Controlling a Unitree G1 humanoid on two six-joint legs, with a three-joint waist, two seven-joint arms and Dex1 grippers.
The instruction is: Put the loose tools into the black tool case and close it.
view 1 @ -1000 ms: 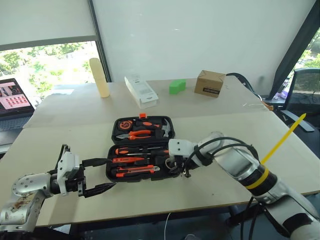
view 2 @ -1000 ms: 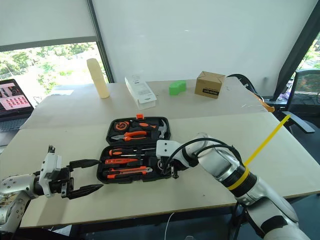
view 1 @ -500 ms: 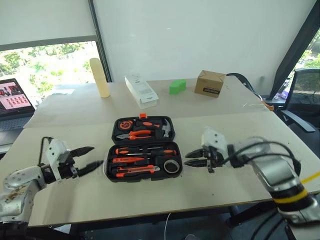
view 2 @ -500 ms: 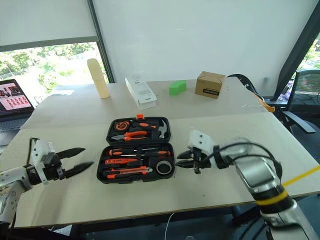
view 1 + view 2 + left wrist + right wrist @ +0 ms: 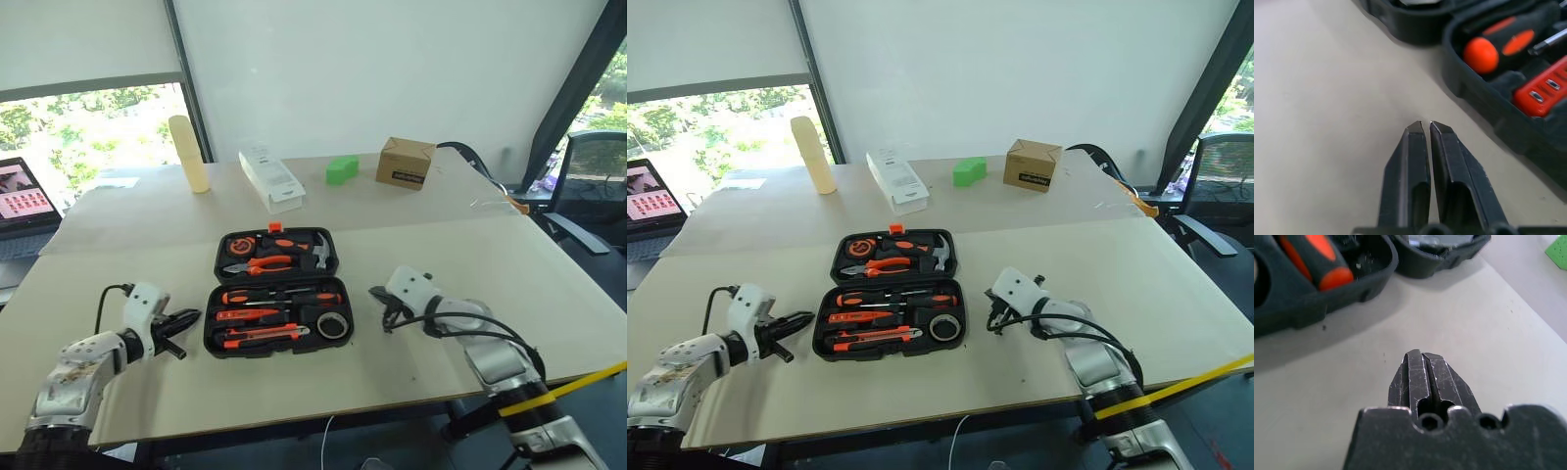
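- The black tool case (image 5: 279,292) is seen lying open on the table (image 5: 470,255), near the front edge, its lid half toward 12 o'clock and its tray half toward 6 o'clock.
- In the tray half, two screwdrivers (image 5: 282,297) are laid across the top slots, with the utility knife (image 5: 263,335) below them and the tape roll (image 5: 333,326) tucked in at the 4 o'clock corner (the slim tester cannot be picked out with certainty).
- The lid half is occupied by orange-handled pliers (image 5: 263,263) and a steel hammer (image 5: 320,251).
- The left gripper (image 5: 186,318) is held low over the table at the case's 9 o'clock side, just beside the tray wall; its fingers (image 5: 1449,161) are drawn almost together, a hairline gap left between the tips, nothing held.
- The right gripper (image 5: 377,293) is found at the case's 3 o'clock side, close to the tray's edge but apart from it; its jaws are pressed fully together, and nothing is carried.
- Toward 12 o'clock, at the far end of the table, a pale yellow cylinder (image 5: 188,153), a white box (image 5: 270,178), a green block (image 5: 342,169) and a brown cardboard box (image 5: 406,162) are lined up.
- A laptop (image 5: 22,199) is glimpsed at 10 o'clock.
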